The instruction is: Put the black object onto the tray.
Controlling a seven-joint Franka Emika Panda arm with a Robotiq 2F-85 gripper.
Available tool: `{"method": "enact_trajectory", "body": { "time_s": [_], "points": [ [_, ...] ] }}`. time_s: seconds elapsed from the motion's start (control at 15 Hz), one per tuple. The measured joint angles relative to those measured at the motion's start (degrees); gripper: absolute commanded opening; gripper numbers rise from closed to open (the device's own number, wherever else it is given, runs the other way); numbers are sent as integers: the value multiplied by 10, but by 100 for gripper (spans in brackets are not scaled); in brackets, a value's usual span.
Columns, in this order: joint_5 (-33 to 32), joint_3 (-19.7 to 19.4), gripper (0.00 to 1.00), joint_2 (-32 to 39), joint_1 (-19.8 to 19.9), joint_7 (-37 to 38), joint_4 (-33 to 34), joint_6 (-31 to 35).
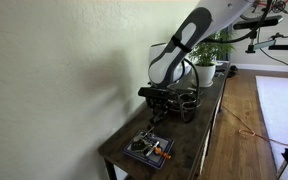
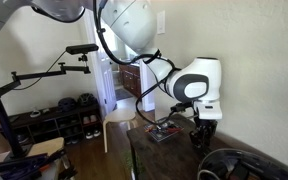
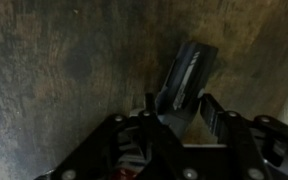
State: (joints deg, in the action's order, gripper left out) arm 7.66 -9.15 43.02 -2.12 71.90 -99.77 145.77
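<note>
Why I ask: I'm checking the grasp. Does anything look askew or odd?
The black object sits tilted in the gripper in the wrist view, slanting up to the right instead of pointing straight out. Nothing looks spilled or damaged.

Your arm [image 1: 191, 38] reaches down from high up, with the gripper [image 1: 162, 106] at its low end.
In both exterior views, your arm curves over and drops to the white wrist [image 2: 196, 85], and the gripper points straight down. In the wrist view, its two fingers [image 3: 216, 112] stand apart, one on either side of the black object [image 3: 189, 75]. You can't tell whether they press on it.
</note>
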Motion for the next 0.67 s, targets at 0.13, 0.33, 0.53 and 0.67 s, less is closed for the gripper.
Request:
{"method": "enact_trajectory", "body": {
  "time_s": [0.13, 0.33, 0.53, 0.67],
  "points": [
    [5, 0, 15, -1, 0, 0, 0, 1],
    [10, 0, 12, -2, 1, 0, 0, 2],
    [11, 0, 13, -7, 2, 0, 0, 5],
    [11, 0, 36, -7, 2, -2, 0, 7]
  ]
}}
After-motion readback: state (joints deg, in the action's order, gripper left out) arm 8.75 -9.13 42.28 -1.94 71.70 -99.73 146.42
